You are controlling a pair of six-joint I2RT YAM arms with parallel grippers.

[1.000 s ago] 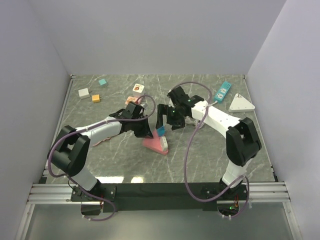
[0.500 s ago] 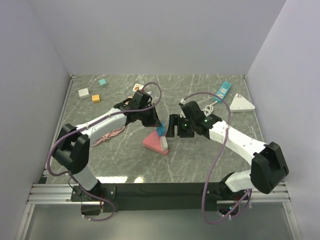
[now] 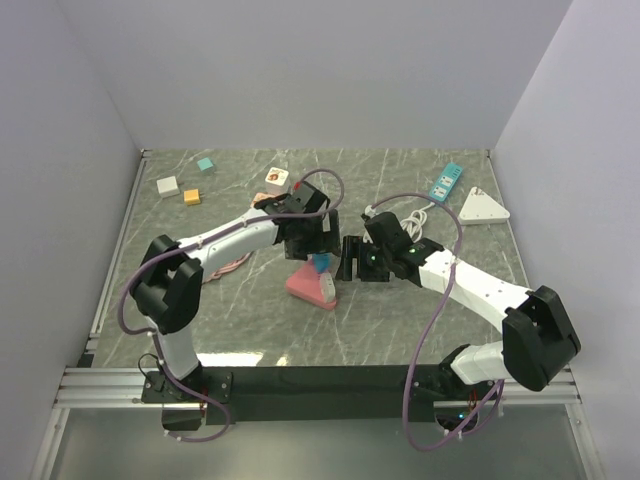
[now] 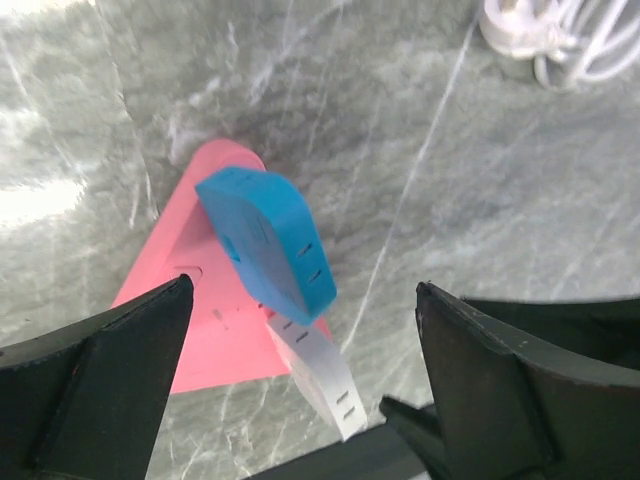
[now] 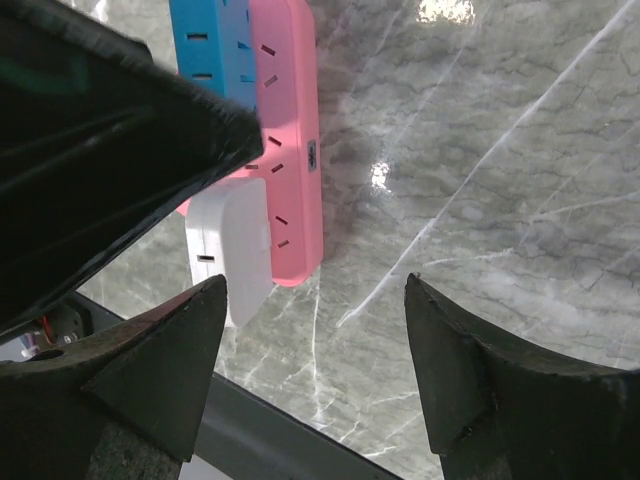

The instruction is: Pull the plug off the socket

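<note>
Pink socket [image 3: 306, 290] lies mid-frame on the marble table [image 3: 400, 320] in the top view. The blue plug [image 4: 268, 245] stands tilted on it, with a white plug [image 5: 232, 250] alongside. My left pincer [image 3: 312, 244] hangs over the blue plug, jaws spread wide, gripping nothing. My right pincer [image 3: 350, 262] sits just right of the socket, also spread and empty.

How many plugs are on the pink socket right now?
2: a blue plug on top of the pink socket, and a white plug at its edge beside the blue one. Its far sides are hidden.
</note>
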